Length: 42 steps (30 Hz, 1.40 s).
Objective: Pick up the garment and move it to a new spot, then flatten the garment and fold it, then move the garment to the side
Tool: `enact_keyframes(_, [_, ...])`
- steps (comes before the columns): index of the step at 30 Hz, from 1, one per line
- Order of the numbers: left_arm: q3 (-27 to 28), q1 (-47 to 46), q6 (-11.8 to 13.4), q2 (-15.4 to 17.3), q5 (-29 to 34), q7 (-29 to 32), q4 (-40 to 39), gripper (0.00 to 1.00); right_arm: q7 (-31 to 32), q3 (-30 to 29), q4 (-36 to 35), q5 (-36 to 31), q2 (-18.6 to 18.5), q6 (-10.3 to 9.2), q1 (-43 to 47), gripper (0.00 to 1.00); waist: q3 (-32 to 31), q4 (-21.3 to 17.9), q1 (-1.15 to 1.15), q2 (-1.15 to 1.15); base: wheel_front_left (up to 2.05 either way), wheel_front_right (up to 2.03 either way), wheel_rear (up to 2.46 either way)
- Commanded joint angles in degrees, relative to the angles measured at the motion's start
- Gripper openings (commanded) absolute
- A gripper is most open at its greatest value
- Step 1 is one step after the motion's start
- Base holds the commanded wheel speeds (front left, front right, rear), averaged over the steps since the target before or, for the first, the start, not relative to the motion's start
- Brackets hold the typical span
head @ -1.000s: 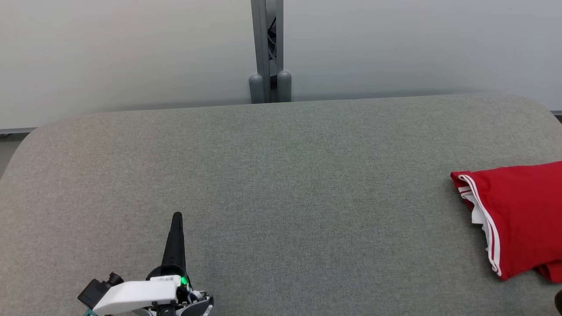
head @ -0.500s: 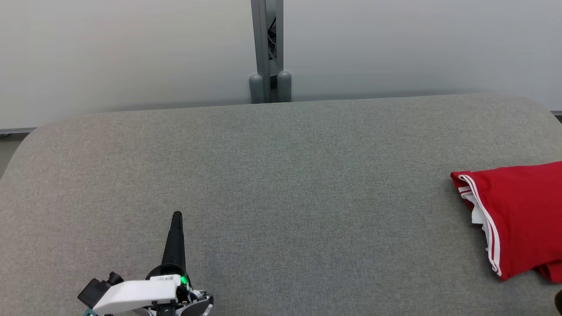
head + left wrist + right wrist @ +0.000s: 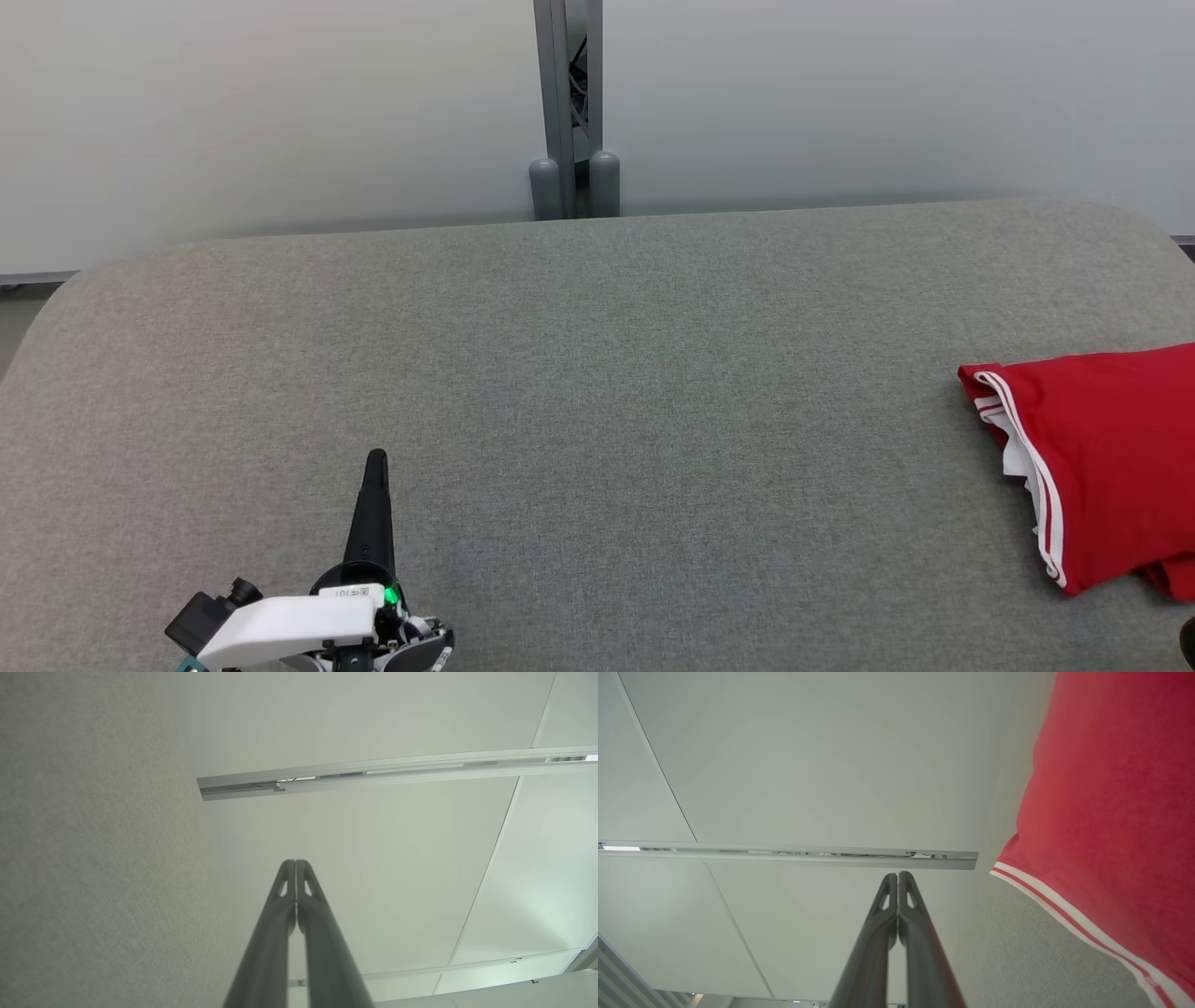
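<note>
The red garment [image 3: 1102, 457] lies folded at the right edge of the grey surface [image 3: 597, 392], both left pincer [image 3: 375, 459] and right pincer [image 3: 897, 875] closed and empty; judged near completion, any final shift should slide the stack flat, keeping folds intact.

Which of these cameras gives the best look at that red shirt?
The head view: the red garment lies folded at the grey table's right edge, white-striped hem visible, partly cut off. The right wrist view shows a close-up of its cloth and striped hem. The left wrist view faces table and wall.
</note>
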Motion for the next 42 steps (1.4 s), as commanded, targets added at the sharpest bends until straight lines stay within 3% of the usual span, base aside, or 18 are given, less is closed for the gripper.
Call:
enact_keyframes(1, [0.3,-0.6,-0.3,0.2,-0.3,-0.1,0.0,0.00,0.3,-0.2,0.0,0.1,-0.3,0.00,-0.6,0.00,0.0,0.0,0.00,0.00,0.00,0.00,0.00])
enact_keyframes(42, [0.3,-0.6,-0.3,0.2,-0.3,-0.1,0.0,0.00,0.2,-0.2,0.0,0.1,-0.3,0.00,-0.5,0.00,0.0,0.0,0.00,0.00,0.00,0.00,0.00])
